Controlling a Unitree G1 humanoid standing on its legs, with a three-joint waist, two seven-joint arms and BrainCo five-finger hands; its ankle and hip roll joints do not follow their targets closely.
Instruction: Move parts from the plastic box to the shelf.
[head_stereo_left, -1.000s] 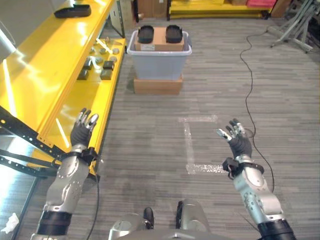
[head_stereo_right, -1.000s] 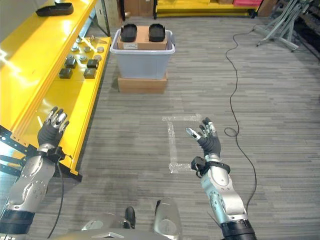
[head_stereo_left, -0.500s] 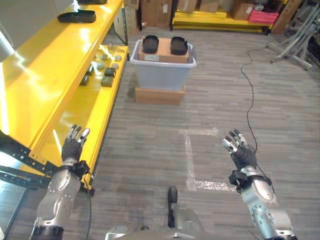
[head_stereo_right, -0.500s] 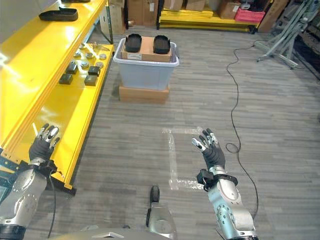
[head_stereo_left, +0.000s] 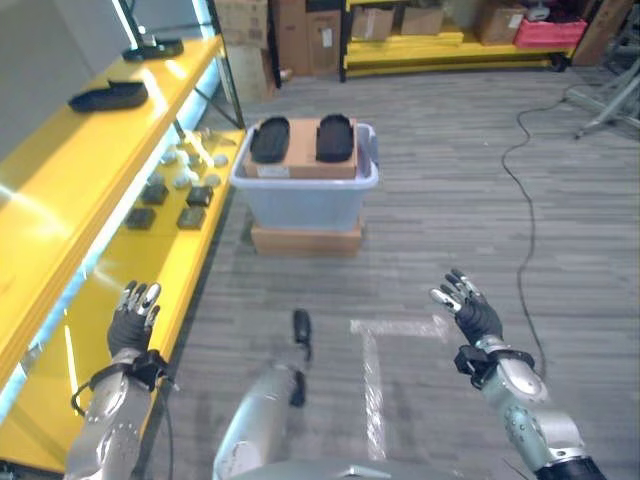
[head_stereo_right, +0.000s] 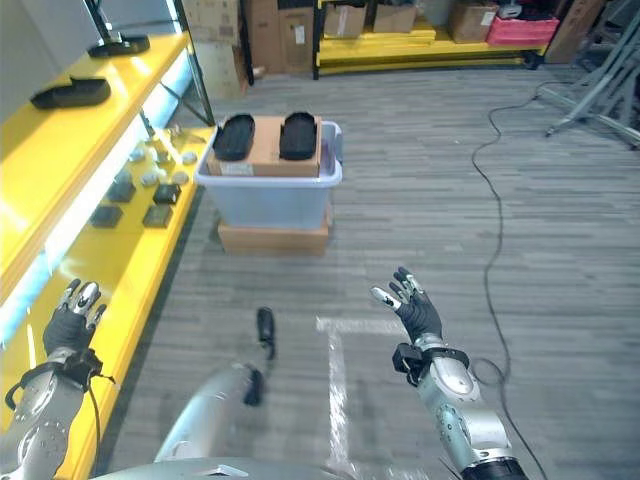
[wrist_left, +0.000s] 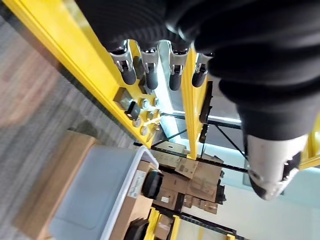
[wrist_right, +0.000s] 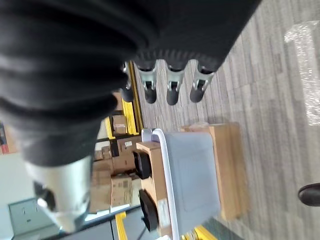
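Left eye view: both your hands, left hand (head_stereo_left: 131, 318) and right hand (head_stereo_left: 468, 312), are open and empty. Those black parts (head_stereo_left: 270, 139) in the plastic box (head_stereo_left: 303, 196) look stiff and light; grab one around its middle.

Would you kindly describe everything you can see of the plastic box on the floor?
The plastic box is a pale grey-blue, translucent-looking tub with a lighter rolled rim. It stands upright on a flat brown cardboard base on the floor, beside the lower yellow shelf. A brown carton fills its top, carrying two black oval parts side by side. Neither the left hand nor the right hand touches it; both are well short of it.
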